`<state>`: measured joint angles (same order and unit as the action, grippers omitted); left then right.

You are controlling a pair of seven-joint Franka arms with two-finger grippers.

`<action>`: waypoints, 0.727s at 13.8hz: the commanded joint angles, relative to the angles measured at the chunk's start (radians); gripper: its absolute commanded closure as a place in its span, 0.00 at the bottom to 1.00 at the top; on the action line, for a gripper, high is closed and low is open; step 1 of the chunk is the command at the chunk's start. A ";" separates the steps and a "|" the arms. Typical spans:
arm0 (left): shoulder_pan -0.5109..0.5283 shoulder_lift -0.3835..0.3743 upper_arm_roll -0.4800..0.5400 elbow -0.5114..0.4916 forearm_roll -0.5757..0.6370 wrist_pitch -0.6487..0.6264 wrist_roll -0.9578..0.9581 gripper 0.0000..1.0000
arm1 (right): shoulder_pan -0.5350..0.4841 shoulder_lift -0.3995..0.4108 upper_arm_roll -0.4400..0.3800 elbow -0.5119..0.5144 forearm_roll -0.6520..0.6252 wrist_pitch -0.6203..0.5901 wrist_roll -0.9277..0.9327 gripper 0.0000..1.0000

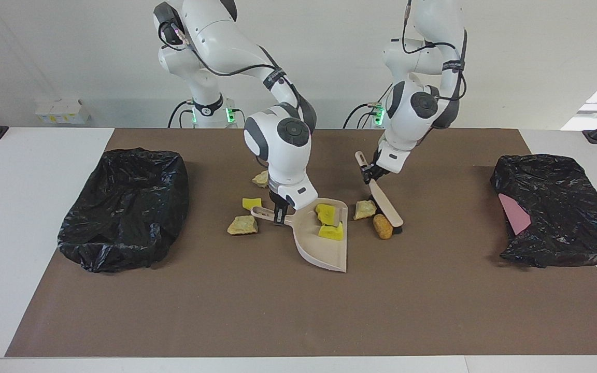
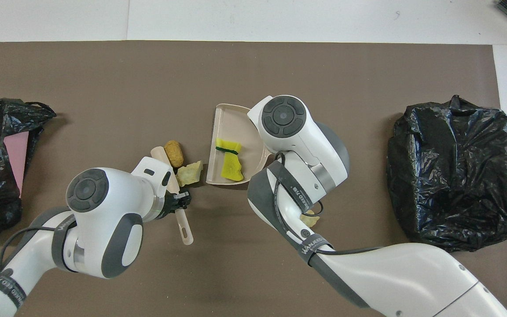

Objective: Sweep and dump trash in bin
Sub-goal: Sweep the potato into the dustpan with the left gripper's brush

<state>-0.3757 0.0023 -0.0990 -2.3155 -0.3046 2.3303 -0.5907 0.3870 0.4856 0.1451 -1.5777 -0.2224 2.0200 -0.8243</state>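
The right gripper (image 1: 280, 213) clamps the dustpan (image 1: 324, 243) handle, holding the pan flat on the counter (image 1: 298, 311) with its mouth toward the left arm's end, so scraps can be pushed in; two yellow sponges (image 1: 328, 223) already lie inside. The left gripper (image 1: 368, 173), closed on the brush (image 1: 384, 207) handle, slants it down against the orange lump (image 1: 382, 226) and a tan chunk (image 1: 365, 209) beside the mouth. Three more scraps (image 1: 243, 225) lie by the handle.
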 commanded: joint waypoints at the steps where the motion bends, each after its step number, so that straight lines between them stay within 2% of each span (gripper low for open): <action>1: -0.054 0.093 0.006 0.131 -0.051 0.007 0.000 1.00 | -0.010 -0.036 0.005 -0.048 -0.025 0.014 -0.036 1.00; 5: -0.052 0.145 -0.018 0.244 -0.056 -0.015 0.014 1.00 | -0.010 -0.038 0.005 -0.050 -0.025 0.014 -0.035 1.00; 7: -0.046 0.136 -0.015 0.239 -0.042 -0.026 0.046 1.00 | -0.010 -0.039 0.005 -0.054 -0.025 0.014 -0.035 1.00; 10: 0.015 0.125 -0.007 0.243 -0.030 -0.127 0.158 1.00 | -0.010 -0.041 0.005 -0.054 -0.025 0.013 -0.035 1.00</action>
<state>-0.4051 0.1283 -0.1120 -2.0933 -0.3387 2.2703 -0.5007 0.3869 0.4786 0.1449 -1.5889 -0.2238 2.0200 -0.8245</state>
